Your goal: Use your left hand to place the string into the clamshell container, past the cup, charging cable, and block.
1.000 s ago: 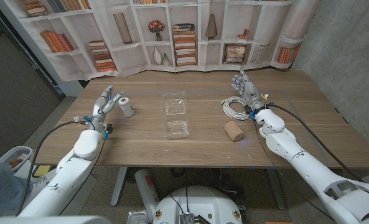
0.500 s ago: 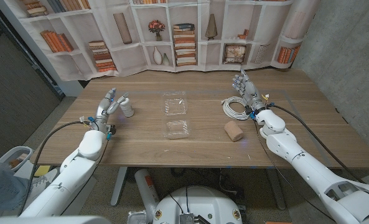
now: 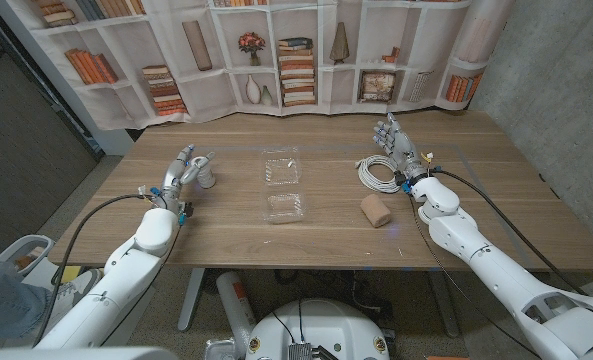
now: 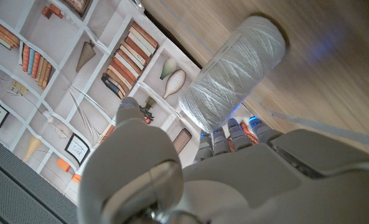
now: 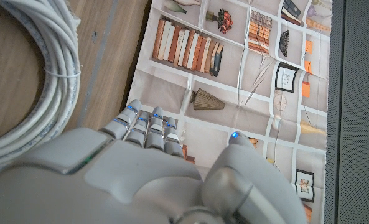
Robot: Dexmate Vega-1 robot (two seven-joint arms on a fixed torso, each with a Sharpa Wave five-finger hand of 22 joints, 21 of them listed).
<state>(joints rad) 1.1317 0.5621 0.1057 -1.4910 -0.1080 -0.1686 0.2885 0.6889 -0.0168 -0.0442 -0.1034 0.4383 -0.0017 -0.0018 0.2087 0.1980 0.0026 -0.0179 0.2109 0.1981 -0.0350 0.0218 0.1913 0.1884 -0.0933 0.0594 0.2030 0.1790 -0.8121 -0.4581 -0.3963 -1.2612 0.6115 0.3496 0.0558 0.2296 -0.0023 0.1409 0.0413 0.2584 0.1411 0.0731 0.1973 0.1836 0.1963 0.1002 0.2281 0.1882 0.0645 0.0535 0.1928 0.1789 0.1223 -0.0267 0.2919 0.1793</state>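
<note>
Closing in since a moment ago, the left robot hand (image 3: 184, 167) now reaches the string (image 3: 206, 177), fingers spread around the spool but not yet gripping. It stands on the table (image 3: 326, 235), left of the open clamshell container (image 3: 282, 184); the right robot hand (image 3: 395, 139) waits unclenched beside the charging cable (image 3: 375, 173).

Wooden table (image 3: 306, 235) — bookshelf-printed backdrop (image 3: 276, 55) behind — grey walls.

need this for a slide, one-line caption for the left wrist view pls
The robot's left hand reaches around a white spool of string standing on the wooden table, bookshelf backdrop behind.
</note>
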